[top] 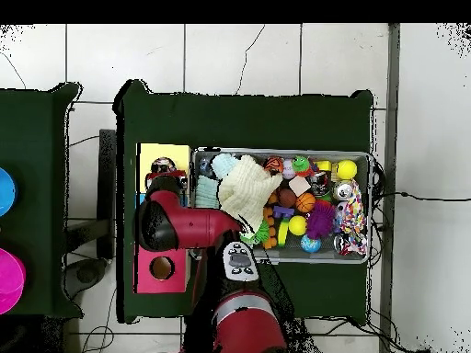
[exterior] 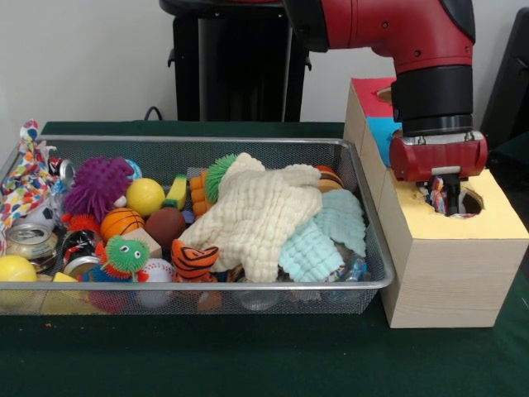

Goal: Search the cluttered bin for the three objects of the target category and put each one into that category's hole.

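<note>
The wire mesh bin [exterior: 207,285] holds many toys and cloths; it also shows in the overhead view [top: 276,260]. My gripper [exterior: 446,197] hangs right over the round hole [exterior: 473,203] in the yellow top [exterior: 488,223] of the wooden box. It is shut on a polka-dot cloth [exterior: 437,197], bunched between the fingers at the hole's mouth. Another polka-dot cloth [exterior: 23,178] drapes over the bin's left end and also shows in the overhead view [top: 351,217]. A third one is not visible. In the overhead view the gripper shows over the yellow top [top: 163,153].
A cream waffle cloth [exterior: 264,215] and a mint-green waffle cloth [exterior: 324,236] lie on the bin's right half. Balls, cans and soft toys fill the left half. The box's blue top [exterior: 382,132] and red top [exterior: 372,95] lie behind the yellow one; the red hole [top: 162,267] shows overhead.
</note>
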`<act>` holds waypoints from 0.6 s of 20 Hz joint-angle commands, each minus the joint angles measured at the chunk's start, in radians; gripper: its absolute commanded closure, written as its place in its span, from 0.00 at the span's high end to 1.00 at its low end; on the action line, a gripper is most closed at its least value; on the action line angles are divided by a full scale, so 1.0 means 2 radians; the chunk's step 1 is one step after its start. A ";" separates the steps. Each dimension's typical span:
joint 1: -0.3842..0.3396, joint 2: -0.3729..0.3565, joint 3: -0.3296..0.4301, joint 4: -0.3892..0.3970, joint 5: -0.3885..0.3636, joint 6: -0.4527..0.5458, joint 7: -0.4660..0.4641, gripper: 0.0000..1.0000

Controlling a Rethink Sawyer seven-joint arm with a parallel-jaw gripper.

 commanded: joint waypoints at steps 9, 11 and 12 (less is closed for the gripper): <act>-0.022 -0.003 -0.015 0.037 0.012 0.139 0.073 0.00; -0.035 -0.010 0.004 0.046 0.002 0.116 0.081 0.00; -0.047 -0.012 0.021 0.052 -0.009 0.091 0.088 0.00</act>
